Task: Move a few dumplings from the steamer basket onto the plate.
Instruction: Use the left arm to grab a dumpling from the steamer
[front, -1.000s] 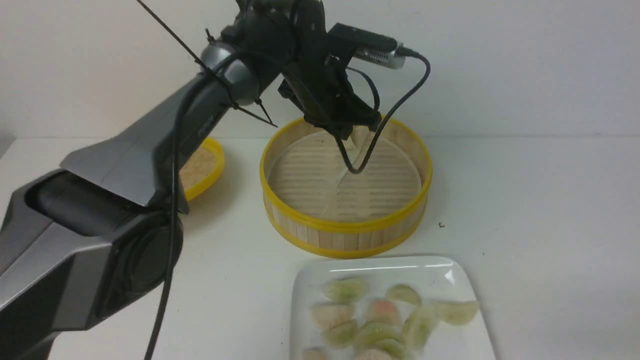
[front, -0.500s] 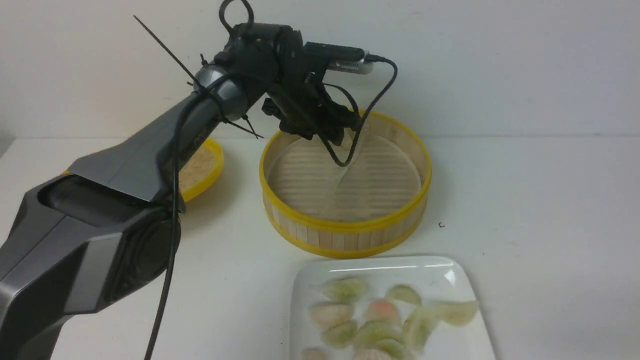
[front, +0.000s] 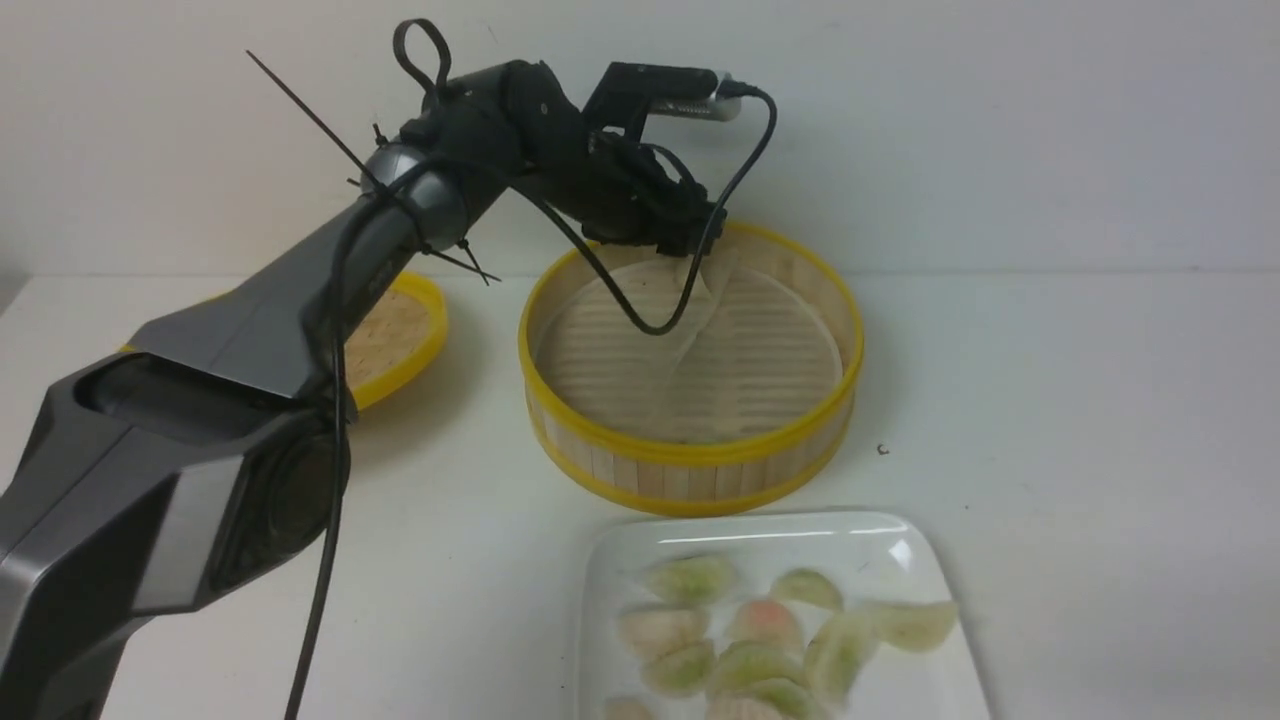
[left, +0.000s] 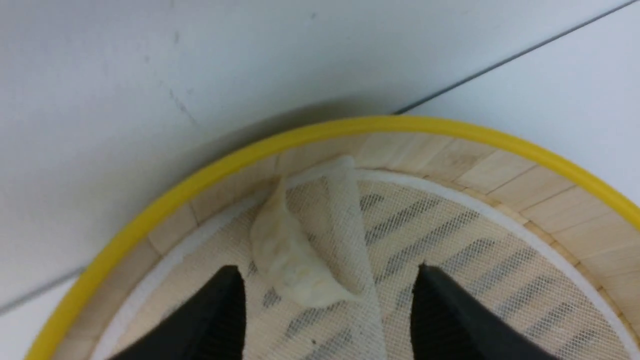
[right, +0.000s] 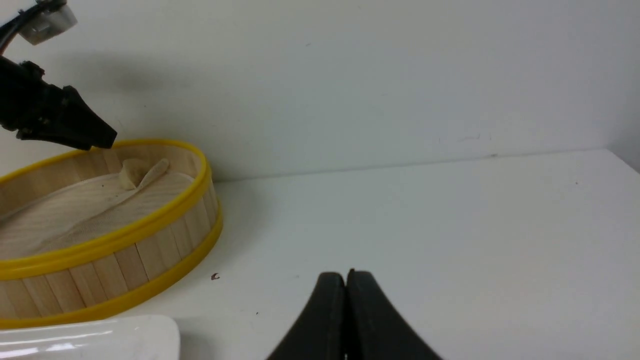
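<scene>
The left tool (left: 327, 270) is moving over the far side of the steamer basket (front: 690, 455). Its jaws, narrower a second ago, are now standing wide with nothing gripped between them. Just ahead of the tips, one pale dumpling (left: 292, 265) is lying on the liner (left: 400, 235), close against the basket's far wall. My reading is that the pinch is either letting go or never took, since the dumpling is lying loose in the basket.

A fold of liner is riding up beside the dumpling, on the side of the farther jaw, and may be getting in the way. The plate (front: 760, 525) is sitting well back from the tool, on the basket's near side. It is already carrying about ten dumplings (front: 750, 650), so "a few" is looking more than met.

The dumpling's long axis is running away from the tool toward the wall, roughly crosswise to the line along which the jaws close. One pointed end is aiming at the rim, and the body is sitting nearer one jaw than the other.

The right tool (right: 346, 280) is hanging over the bare surface (right: 450, 225) — tips pressed together, empty.
</scene>
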